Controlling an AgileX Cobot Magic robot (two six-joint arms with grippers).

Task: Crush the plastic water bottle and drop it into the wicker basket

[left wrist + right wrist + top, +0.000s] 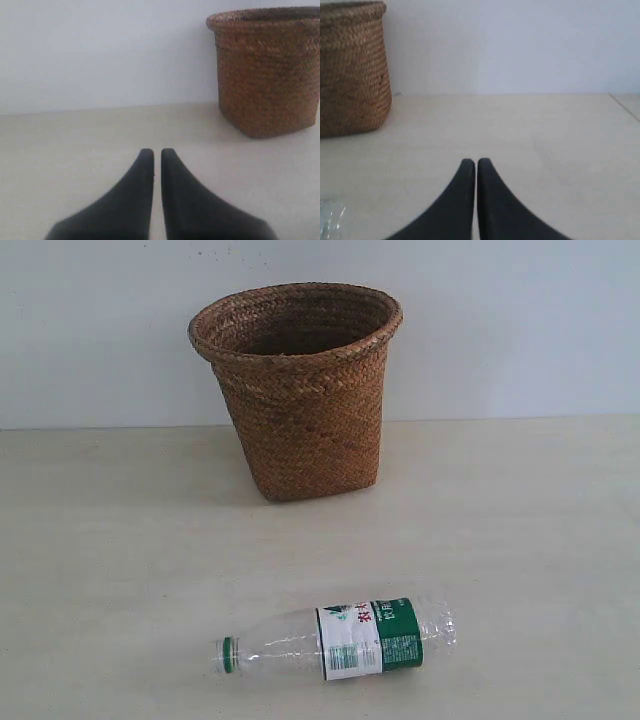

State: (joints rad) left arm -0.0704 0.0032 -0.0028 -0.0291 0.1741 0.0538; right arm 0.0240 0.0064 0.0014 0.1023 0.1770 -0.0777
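Note:
The plastic water bottle (340, 640) lies on its side near the front of the table, green cap to the left, green-and-white label round its middle. A sliver of its clear plastic (330, 216) shows in the right wrist view. The wicker basket (297, 390) stands upright behind it by the wall, and also appears as the basket (267, 70) and basket (352, 67) in the wrist views. My left gripper (157, 152) is shut with nothing in it, high over bare table. My right gripper (476, 162) is likewise shut and empty. Neither arm shows in the exterior view.
The pale table (520, 520) runs back to a plain white wall (520, 320). A seam or table edge (625, 107) shows at the far side in the right wrist view.

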